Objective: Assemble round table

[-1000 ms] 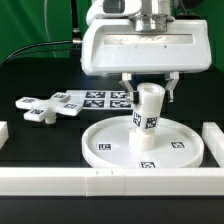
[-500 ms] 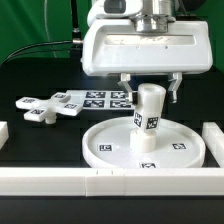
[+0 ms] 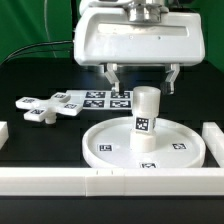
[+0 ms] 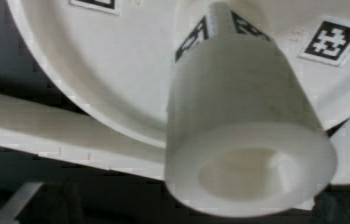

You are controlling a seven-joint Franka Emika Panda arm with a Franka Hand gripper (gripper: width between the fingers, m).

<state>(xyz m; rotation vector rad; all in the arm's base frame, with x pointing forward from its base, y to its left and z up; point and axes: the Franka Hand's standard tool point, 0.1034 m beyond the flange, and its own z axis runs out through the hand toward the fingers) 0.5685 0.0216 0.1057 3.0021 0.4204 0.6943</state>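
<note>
The large rimmed round disc (image 3: 110,140) lies on the black table. The thick short cylinder (image 3: 146,117) stands upright in its centre, a tag on its side. My gripper (image 3: 142,80) hangs just above the cylinder, open and empty, with a finger on either side of the cylinder's top and clear of it. The cross-shaped piece (image 3: 40,106) lies on the table at the exterior view's left. In the wrist view I look down the cylinder (image 4: 252,150) onto the disc (image 4: 119,60); my fingertips are only dark blurs at the picture's edge.
The marker board (image 3: 100,98) lies behind the disc. Long white rails run along the front (image 3: 100,181), at the exterior view's right (image 3: 214,140) and at its left edge (image 3: 3,130). One rail also shows in the wrist view (image 4: 47,118).
My gripper has let go of the cylinder, opened wider and risen. The cylinder, tilted slightly before, now stands upright on its own in the disc.
</note>
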